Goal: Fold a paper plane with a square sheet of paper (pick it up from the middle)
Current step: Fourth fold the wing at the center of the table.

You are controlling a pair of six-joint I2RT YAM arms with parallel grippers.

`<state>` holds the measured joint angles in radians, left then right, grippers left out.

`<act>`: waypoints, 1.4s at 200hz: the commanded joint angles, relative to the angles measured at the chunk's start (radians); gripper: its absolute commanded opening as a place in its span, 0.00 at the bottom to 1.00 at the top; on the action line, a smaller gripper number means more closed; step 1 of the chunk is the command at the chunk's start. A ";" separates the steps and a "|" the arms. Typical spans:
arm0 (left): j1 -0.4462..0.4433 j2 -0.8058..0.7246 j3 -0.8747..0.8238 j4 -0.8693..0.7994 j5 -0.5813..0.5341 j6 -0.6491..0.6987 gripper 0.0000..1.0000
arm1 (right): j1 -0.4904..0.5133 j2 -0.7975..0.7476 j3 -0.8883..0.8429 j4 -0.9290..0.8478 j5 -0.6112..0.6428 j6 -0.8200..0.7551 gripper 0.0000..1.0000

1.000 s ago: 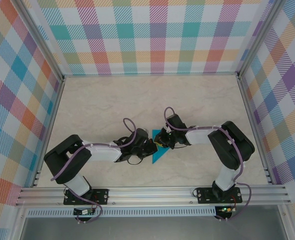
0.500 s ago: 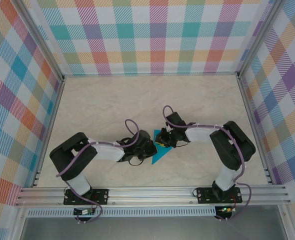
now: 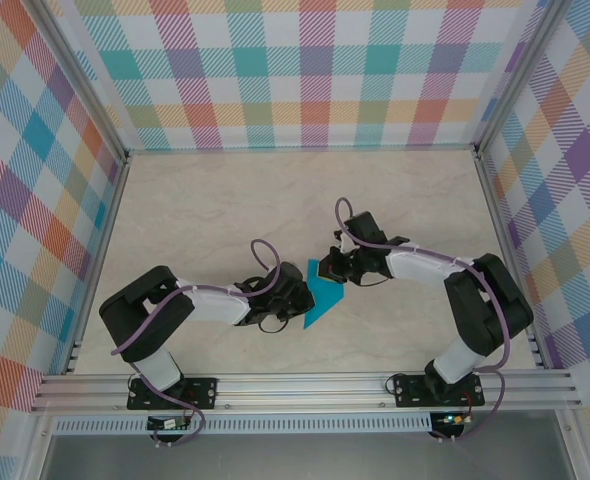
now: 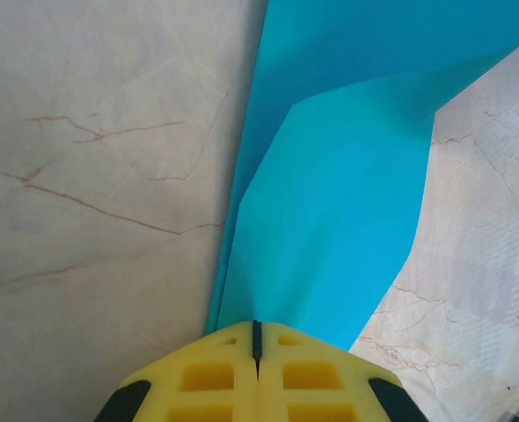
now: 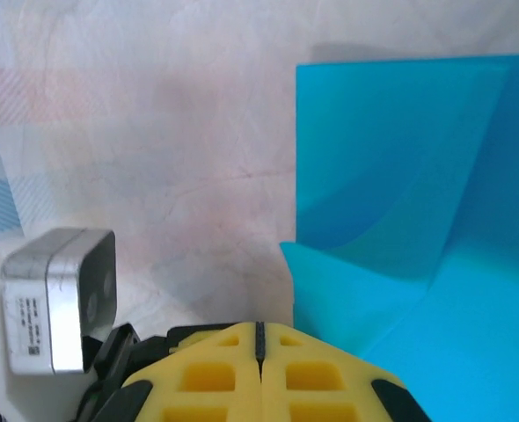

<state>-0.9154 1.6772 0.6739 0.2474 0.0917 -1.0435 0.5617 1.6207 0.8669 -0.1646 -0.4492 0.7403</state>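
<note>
Ok, your L gripper (image 4: 256, 341) has its jaws pressed tight, w/ the square sheet of paper (image 4: 330, 220) fanning out from the tips, pinched at a creased edge. R gripper (image 5: 259, 338) jaws are closed too; a raised flap sits just beside its tips, can't tell if it's caught. Paper lies partly folded on the marble table (image 4: 92, 220), between both grippers.

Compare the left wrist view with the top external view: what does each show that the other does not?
Left wrist view: the left gripper shut on the square sheet of paper, and a raised fold running across it. Top external view: the right gripper at the paper's far end, the plaid walls, the front rail. Shared: teal paper on the marble table.
</note>
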 commanded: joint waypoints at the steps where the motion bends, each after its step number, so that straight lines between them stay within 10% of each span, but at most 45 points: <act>1: -0.011 0.033 -0.019 -0.161 -0.021 0.013 0.00 | 0.016 0.059 0.001 0.027 -0.070 -0.037 0.03; 103: -0.014 0.034 -0.036 -0.185 -0.029 0.021 0.00 | -0.003 0.167 -0.005 0.043 0.152 -0.076 0.04; 280: -0.020 0.038 -0.079 -0.156 -0.006 0.024 0.00 | -0.246 0.295 0.129 -0.002 0.150 -0.113 0.08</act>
<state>-0.9207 1.6783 0.6571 0.2817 0.0818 -1.0344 0.3725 1.8618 0.9485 -0.1432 -0.5137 0.6632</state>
